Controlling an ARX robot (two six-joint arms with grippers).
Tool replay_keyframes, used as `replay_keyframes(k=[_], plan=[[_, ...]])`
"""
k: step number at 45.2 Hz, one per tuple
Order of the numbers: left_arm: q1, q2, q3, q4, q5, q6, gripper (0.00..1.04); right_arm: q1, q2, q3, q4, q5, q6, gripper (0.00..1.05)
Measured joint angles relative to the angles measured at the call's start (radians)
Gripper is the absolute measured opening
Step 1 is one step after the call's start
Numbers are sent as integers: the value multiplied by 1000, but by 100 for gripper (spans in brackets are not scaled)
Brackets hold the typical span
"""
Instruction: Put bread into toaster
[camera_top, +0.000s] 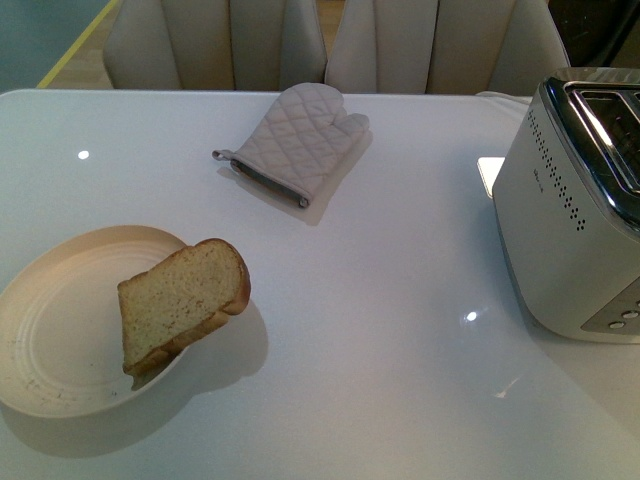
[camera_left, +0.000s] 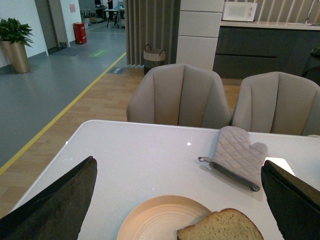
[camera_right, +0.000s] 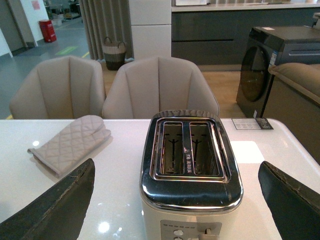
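Note:
A thick tan slice of bread (camera_top: 182, 305) leans on the right rim of a cream plate (camera_top: 50, 345) at the front left of the white table; it also shows in the left wrist view (camera_left: 222, 227). The off-white toaster (camera_top: 580, 215) with chrome slotted top stands at the right; in the right wrist view (camera_right: 190, 165) both its slots are empty. My left gripper (camera_left: 180, 207) is open, its dark fingers (camera_left: 55, 210) wide apart, high up and short of the plate (camera_left: 155, 220). My right gripper (camera_right: 175, 210) is open, fingers (camera_right: 292, 205) high up and short of the toaster. Neither arm shows in the front view.
A quilted beige oven mitt (camera_top: 300, 140) lies at the back middle of the table, also in the left wrist view (camera_left: 235, 157) and the right wrist view (camera_right: 70, 142). Two beige chairs (camera_top: 220, 45) stand behind the far edge.

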Motion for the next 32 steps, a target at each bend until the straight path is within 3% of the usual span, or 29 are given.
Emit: replay_keyframes(k=[20, 22, 25, 28, 32], plan=[[0, 8, 3, -13, 0, -11, 98, 0, 0, 0, 0, 0, 0, 96], [-7, 110, 85, -207, -1, -145, 98, 0, 0, 0, 0, 0, 0, 96], [-14, 287, 175, -360, 25, -337, 98, 0, 0, 0, 0, 0, 0, 96], [0, 416, 211, -317, 85, -445, 98, 0, 0, 0, 0, 0, 0, 96], [61, 622, 252, -130, 157, -483, 98, 0, 0, 0, 0, 0, 0, 96]])
